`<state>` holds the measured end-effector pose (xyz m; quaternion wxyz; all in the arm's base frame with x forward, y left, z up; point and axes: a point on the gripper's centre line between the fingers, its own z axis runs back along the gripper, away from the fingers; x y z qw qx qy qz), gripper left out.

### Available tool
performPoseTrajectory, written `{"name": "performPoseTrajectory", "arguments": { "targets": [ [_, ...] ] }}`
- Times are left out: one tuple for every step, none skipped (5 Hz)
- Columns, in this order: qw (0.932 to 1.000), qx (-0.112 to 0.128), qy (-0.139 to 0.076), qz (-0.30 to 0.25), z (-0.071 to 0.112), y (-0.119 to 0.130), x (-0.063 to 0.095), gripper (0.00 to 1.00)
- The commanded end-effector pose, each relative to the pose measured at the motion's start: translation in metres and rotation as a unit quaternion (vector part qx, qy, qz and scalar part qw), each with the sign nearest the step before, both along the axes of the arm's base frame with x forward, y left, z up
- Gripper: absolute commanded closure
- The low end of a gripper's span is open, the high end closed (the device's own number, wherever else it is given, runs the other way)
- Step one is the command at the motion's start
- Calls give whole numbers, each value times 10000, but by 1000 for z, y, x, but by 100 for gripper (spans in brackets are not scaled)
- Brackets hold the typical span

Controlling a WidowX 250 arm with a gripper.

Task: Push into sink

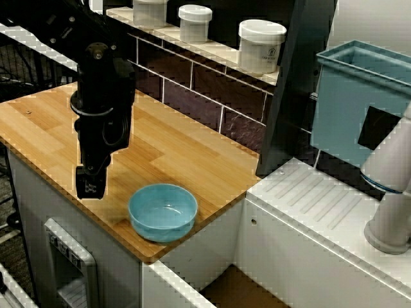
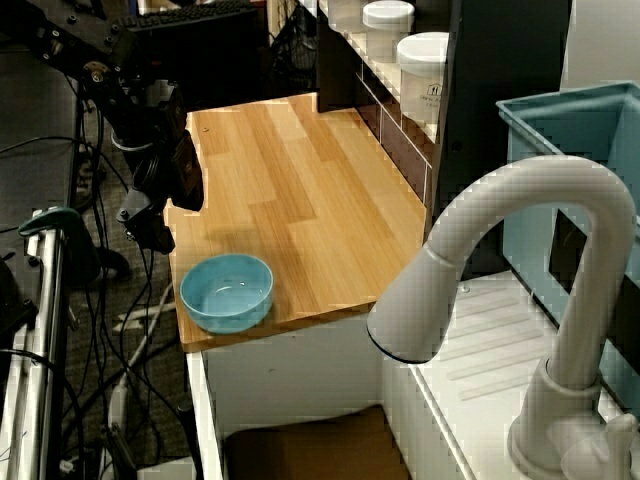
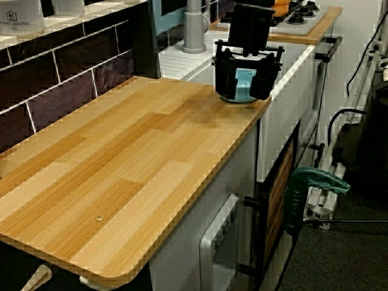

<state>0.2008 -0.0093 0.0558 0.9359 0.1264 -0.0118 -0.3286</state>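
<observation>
A small blue bowl (image 1: 163, 211) (image 2: 227, 291) stands on the wooden counter (image 1: 173, 151) near the corner that borders the sink (image 1: 239, 290) (image 2: 305, 448). Only a strip of the sink's brownish floor shows, below the counter's end. My black gripper (image 1: 90, 184) (image 2: 150, 226) hangs at the counter's front edge, on the side of the bowl away from the sink, a short gap from it. Seen from behind, the gripper (image 3: 245, 85) is open and empty, and the bowl (image 3: 244, 85) shows between its fingers (image 3: 225, 79).
A white ribbed drainboard (image 1: 321, 205) and a white faucet (image 2: 520, 300) lie beyond the sink, with a tall teal bin (image 1: 359, 109) behind them. White jars (image 1: 260, 45) stand on a shelf above the tiled back wall. Cables and a green clamp (image 3: 309, 188) are in front of the counter.
</observation>
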Motion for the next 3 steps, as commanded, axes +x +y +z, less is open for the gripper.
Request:
{"name": "performPoseTrajectory", "arguments": {
  "targets": [
    [9998,-40,-99,-189,0,-18,3,0],
    [9996,-61,-144,-220,0,-23,4,0],
    [9998,-101,-101,-163,-4,-26,7,0]
  ]
}}
